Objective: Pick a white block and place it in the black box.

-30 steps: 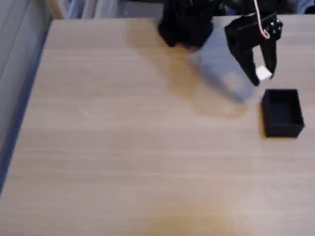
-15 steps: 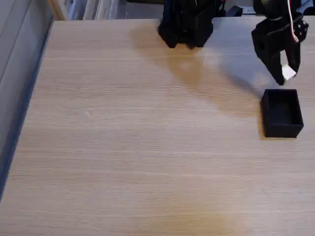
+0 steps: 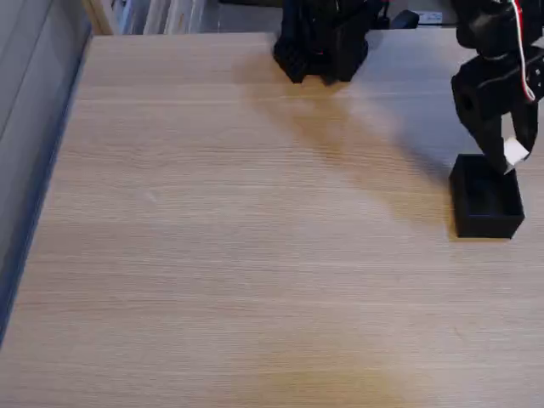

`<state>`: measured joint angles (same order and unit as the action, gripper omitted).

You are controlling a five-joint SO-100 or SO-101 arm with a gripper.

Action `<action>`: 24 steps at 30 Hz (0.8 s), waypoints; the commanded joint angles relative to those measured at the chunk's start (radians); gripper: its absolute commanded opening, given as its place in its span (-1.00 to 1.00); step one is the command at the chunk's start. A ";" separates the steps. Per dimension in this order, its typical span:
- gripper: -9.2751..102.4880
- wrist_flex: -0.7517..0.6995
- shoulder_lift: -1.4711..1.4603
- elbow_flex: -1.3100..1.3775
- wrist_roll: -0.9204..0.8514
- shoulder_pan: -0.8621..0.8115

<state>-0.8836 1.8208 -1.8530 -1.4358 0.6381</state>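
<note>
A desk-like indoor workspace is suggested: a light wood-grain table (image 3: 221, 255) is seen, with a grey floor strip (image 3: 25, 127) at nine o'clock.

Light wood-grain table (image 3: 212, 255) covers most of the frame, evenly lit, soft shadows at upper right. Grey floor strip (image 3: 21, 127) down the left edge. Pale wooden post (image 3: 99, 15) at upper left; blurred clutter beyond the far edge.
</note>
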 commanded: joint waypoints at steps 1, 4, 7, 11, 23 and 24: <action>-0.71 0.029 -0.005 0.031 -0.021 -0.037; -0.67 0.035 -0.009 0.031 -0.026 -0.055; -0.62 0.037 -0.011 0.031 -0.017 -0.063; -0.58 0.031 -0.008 0.031 -0.014 -0.066; -0.46 0.005 0.020 0.029 0.011 -0.041; -0.46 -0.002 0.021 0.029 0.011 -0.040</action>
<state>-0.8744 1.8055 -1.8530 -1.4343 0.5937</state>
